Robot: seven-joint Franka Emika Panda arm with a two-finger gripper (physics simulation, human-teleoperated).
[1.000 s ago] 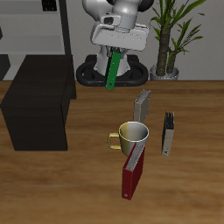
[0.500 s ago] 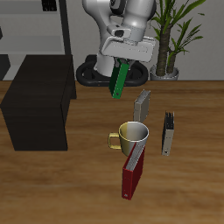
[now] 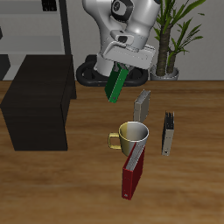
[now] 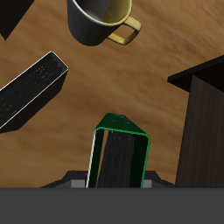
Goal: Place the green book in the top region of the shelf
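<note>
Clamped in the claw (image 3: pixel 120 66) is the green book (image 3: pixel 116 85), lifted well clear of the bench (image 3: pixel 79 184) and hanging tilted, its lower end swung a little away from the arm. From the wrist view the green book (image 4: pixel 120 160) fills the space right under the claw, its green cover framing the darker page block, and the fingers themselves are mostly hidden behind it (so how far apart they stand can only be judged by the book between them).

Off to one side of the claw and lower down stands the shelf (image 3: pixel 37 103), a dark boxy cabinet with a flat top; its corner also shows in the wrist view (image 4: pixel 203 105), close beside the hanging book but not touching it. The book is not over the cabinet's top; it hangs beside it, above bare wood.

Below the claw and nearer the bench's front edge sits a yellow-green mug (image 3: pixel 131 136), with a dark red book (image 3: pixel 132 174) propped just in front of it. Two thin grey books (image 3: pixel 143 106) (image 3: pixel 167 132) stand upright beside the mug. Behind the arm a potted plant (image 3: pixel 171 35) rises.
</note>
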